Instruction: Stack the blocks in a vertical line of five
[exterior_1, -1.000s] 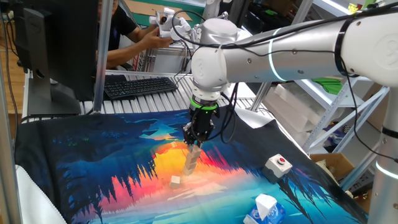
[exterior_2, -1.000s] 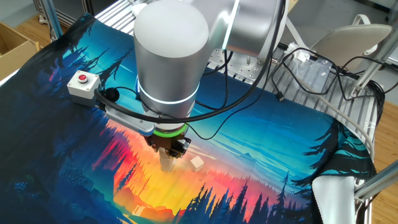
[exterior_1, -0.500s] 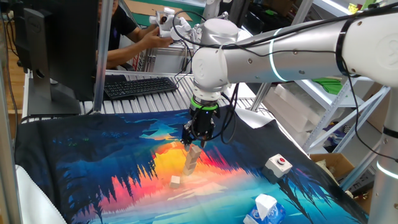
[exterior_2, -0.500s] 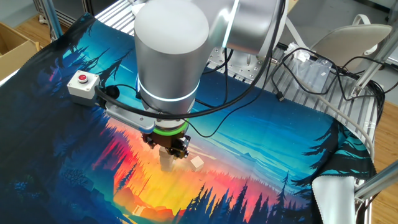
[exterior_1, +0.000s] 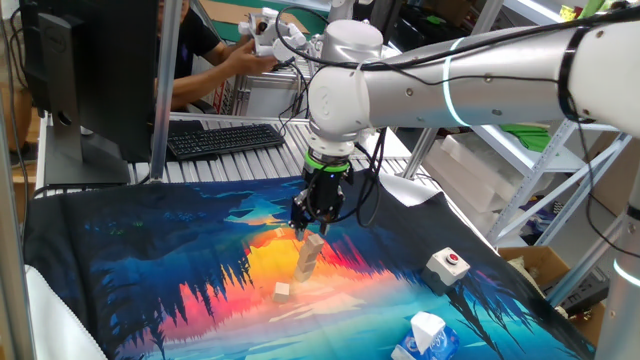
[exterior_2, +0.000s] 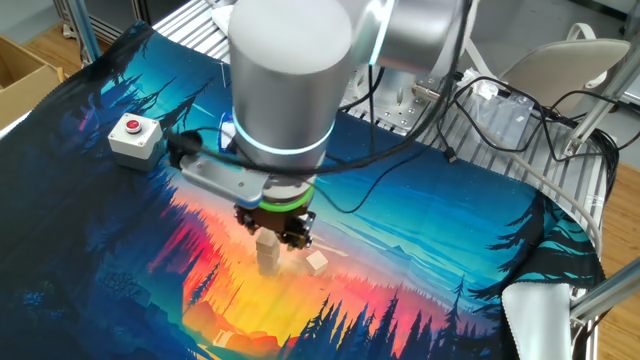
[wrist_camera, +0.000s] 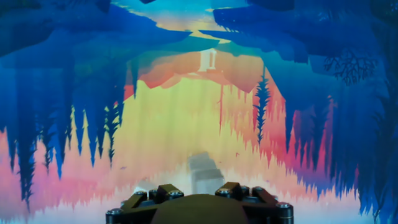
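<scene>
A robotics lab or workshop is shown. A large white robot arm (exterior_1: 470, 85) is mounted over a table draped with a colourful printed cloth (exterior_1: 150, 260). A keyboard (exterior_1: 222, 138) and a dark monitor (exterior_1: 75, 60) are set behind it, cables (exterior_2: 520, 110) are strewn over metal framing, and a person (exterior_1: 205, 50) is seated at the back.

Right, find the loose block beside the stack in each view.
One fixed view: loose block on the mat, lower left of the stack.
The other fixed view: at, just right of the stack.
Hand view: cannot tell; only a blurred block shape shows near the bottom.
Shared landmark: the red-button box.
</scene>
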